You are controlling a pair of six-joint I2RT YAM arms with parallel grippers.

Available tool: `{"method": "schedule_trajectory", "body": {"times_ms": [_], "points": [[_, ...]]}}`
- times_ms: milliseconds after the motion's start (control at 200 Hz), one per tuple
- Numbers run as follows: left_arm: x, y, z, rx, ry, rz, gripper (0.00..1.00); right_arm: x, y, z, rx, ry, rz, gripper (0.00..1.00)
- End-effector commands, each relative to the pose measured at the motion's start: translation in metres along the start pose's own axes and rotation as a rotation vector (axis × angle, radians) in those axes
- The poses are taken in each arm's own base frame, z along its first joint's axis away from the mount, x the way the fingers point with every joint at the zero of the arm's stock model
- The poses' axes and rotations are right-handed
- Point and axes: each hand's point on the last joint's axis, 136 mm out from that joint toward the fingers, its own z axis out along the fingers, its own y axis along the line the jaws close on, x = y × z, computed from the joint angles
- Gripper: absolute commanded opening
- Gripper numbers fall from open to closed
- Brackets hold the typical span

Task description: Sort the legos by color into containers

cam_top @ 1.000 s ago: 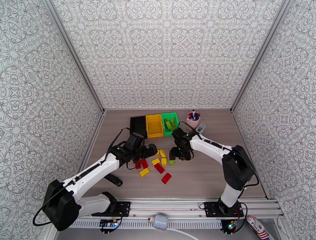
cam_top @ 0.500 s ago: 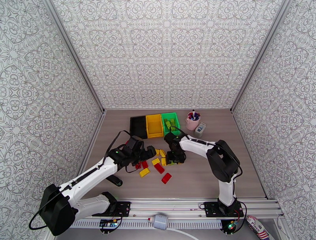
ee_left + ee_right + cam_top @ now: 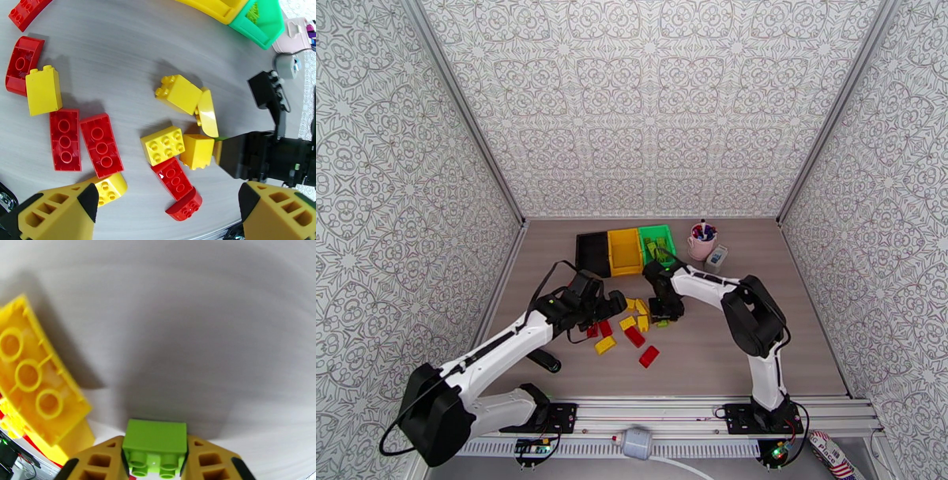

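On the tabletop (image 3: pixel 727 347) I log: green bin (image 3: pixel 667 234) holds several lime legos (image 3: pixel 656 251); yellow bin (image 3: pixel 625 251) and black bin (image 3: pixel 593 253) look empty; red and yellow legos (image 3: pixel 96 144) lie loose, so most remains. Beside that pile my right pincer (image 3: pixel 155 456) clamps one lime brick (image 3: pixel 155 436), fingers narrow. Over the pile my left pincer (image 3: pixel 168 196) gapes wide, empty.

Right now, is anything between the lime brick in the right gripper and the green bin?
Nothing visible does. The right gripper clamps the lime brick; the yellow bricks lie off to one side, not toward the green bin, though the arm covers part of that path.
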Motion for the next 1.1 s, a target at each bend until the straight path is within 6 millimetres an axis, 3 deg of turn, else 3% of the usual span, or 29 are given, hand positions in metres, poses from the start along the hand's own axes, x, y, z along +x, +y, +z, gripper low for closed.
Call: {"method": "schedule_trajectory", "body": {"times_ms": [0,180,370,445,525,650,740,860,1095], "points": [[-0.010,-0.020,0.005,0.071,0.020,0.027,0.99,-0.023,0.002,-0.031,-0.078,-0.053,0.038,0.25],[-0.028,-0.050,0.021,0.137,0.062,0.076,0.98,-0.064,0.002,-0.062,-0.198,-0.101,0.111,0.25],[-0.059,-0.083,0.034,0.192,0.086,0.112,0.96,-0.134,0.002,-0.095,-0.352,-0.158,0.226,0.26],[-0.075,-0.095,0.036,0.205,0.083,0.123,0.96,-0.166,0.004,-0.109,-0.423,-0.189,0.270,0.32],[-0.089,-0.106,0.038,0.214,0.079,0.137,0.96,-0.196,0.006,-0.120,-0.476,-0.214,0.308,0.50],[-0.103,-0.113,0.038,0.207,0.071,0.151,0.95,-0.224,0.004,-0.128,-0.519,-0.225,0.344,0.58],[-0.105,-0.109,0.037,0.189,0.068,0.153,0.95,-0.229,0.004,-0.132,-0.535,-0.237,0.341,0.60],[-0.101,-0.097,0.034,0.150,0.061,0.156,0.93,-0.221,0.000,-0.138,-0.520,-0.251,0.317,0.61],[-0.077,-0.056,0.022,0.004,0.029,0.140,0.92,-0.167,-0.014,-0.137,-0.435,-0.242,0.259,0.60]]}}
